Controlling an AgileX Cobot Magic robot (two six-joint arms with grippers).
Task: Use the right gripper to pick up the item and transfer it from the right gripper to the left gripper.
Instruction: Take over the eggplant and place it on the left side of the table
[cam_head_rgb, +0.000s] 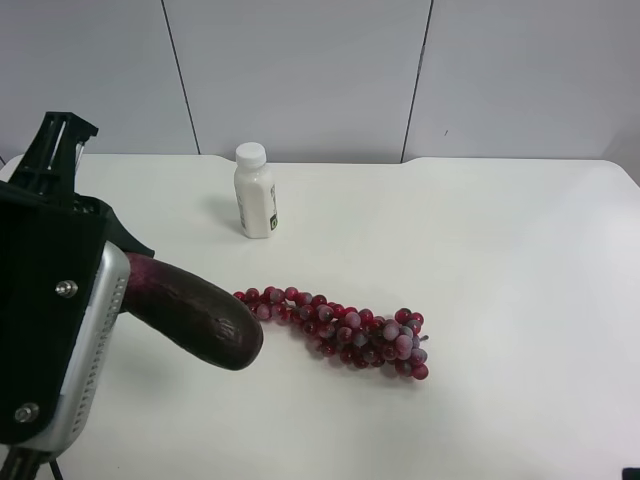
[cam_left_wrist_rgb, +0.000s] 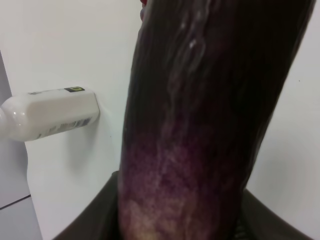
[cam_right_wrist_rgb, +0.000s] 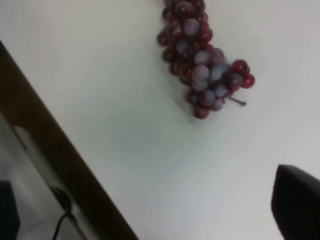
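Note:
The item, a dark purple, nearly black eggplant (cam_head_rgb: 195, 312), is held off the white table (cam_head_rgb: 500, 250) and juts out to the right from the left gripper (cam_head_rgb: 118, 285), on the arm with the silver perforated plate at the exterior high view's left. In the left wrist view the eggplant (cam_left_wrist_rgb: 200, 115) fills the frame, its pinkish-purple end wedged between the jaws, which are shut on it. The right gripper (cam_right_wrist_rgb: 150, 217) hangs open over the table near the grapes, with nothing between its fingers (cam_right_wrist_rgb: 297, 205). It is out of sight in the exterior high view.
A bunch of red grapes (cam_head_rgb: 345, 330) lies mid-table, seen close in the right wrist view as grapes (cam_right_wrist_rgb: 202, 55). A white bottle (cam_head_rgb: 254, 190) stands behind the eggplant, bottle (cam_left_wrist_rgb: 50, 112). The table's brown edge (cam_right_wrist_rgb: 50, 145) runs under the right gripper.

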